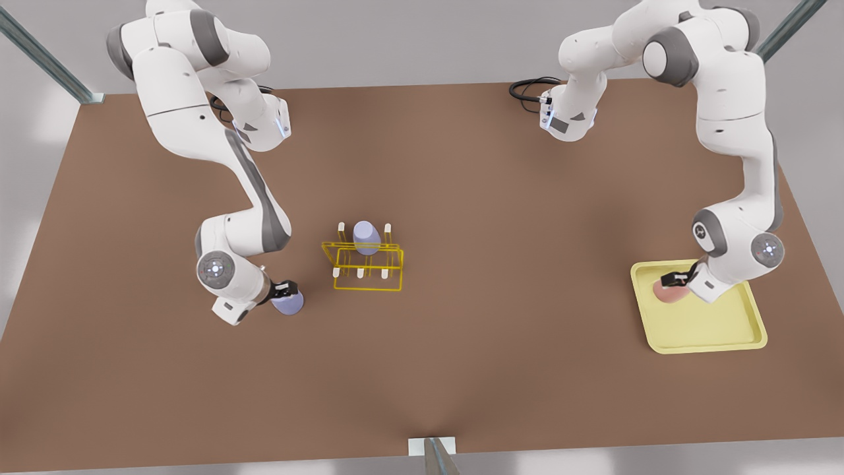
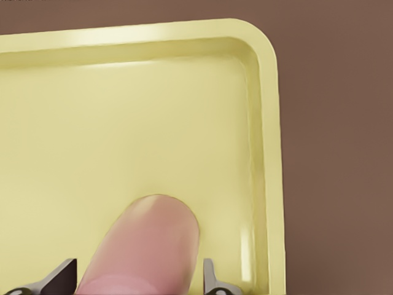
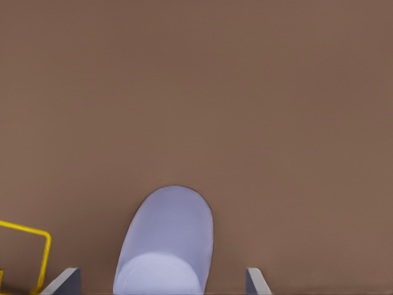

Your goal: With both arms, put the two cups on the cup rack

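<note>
Brown table (image 1: 461, 198): pink cup (image 2: 144, 246) btwn left gripper (image 2: 138, 279) fingers, on tray (image 2: 270, 153).

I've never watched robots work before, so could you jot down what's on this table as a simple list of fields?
table: brown surface
cup rack: yellow wire frame, mid-table
cup on rack: lavender-blue cup, on the rack
second lavender-blue cup: on the table beside the rack
pink cup: in the pale yellow tray
left hand: at the pink cup, fingers open either side
right hand: at the second lavender-blue cup, fingers open either side
</note>
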Robot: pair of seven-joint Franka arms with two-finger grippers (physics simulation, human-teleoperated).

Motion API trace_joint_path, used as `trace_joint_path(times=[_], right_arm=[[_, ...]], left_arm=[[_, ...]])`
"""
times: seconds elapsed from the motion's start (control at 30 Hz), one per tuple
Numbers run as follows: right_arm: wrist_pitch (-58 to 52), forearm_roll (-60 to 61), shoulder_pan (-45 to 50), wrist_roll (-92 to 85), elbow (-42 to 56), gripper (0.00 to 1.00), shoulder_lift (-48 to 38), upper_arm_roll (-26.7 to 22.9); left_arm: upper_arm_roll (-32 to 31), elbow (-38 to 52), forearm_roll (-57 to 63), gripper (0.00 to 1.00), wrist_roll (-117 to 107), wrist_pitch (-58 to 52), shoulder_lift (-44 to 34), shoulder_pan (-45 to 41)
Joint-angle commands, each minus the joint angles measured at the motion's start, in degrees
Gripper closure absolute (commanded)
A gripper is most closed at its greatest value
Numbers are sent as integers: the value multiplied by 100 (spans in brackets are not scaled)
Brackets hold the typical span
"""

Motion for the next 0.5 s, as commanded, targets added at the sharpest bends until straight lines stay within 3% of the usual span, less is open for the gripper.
trace_joint_path(times=[0.0, 0.23, 0.27, 0.3, 0.47], right_arm=[[37, 7, 1, 359, -41, 0, 0, 0], [661, 16, -16, 368, -366, 0, 52, 0], [687, 25, -7, 368, -366, 0, 79, 0], [714, 25, -7, 385, -358, 0, 105, 0], [758, 25, -16, 403, -340, 0, 272, 0]], left_arm=[[0, 0, 3, 0, 455, 326, 34, 0], [0, -9, 3, 0, 446, 317, 122, 9], [-8, -9, 3, 11, 437, 317, 131, 9], [0, -9, 3, 15, 437, 291, 140, 0], [-17, 9, 12, 15, 437, 273, 131, -9]])
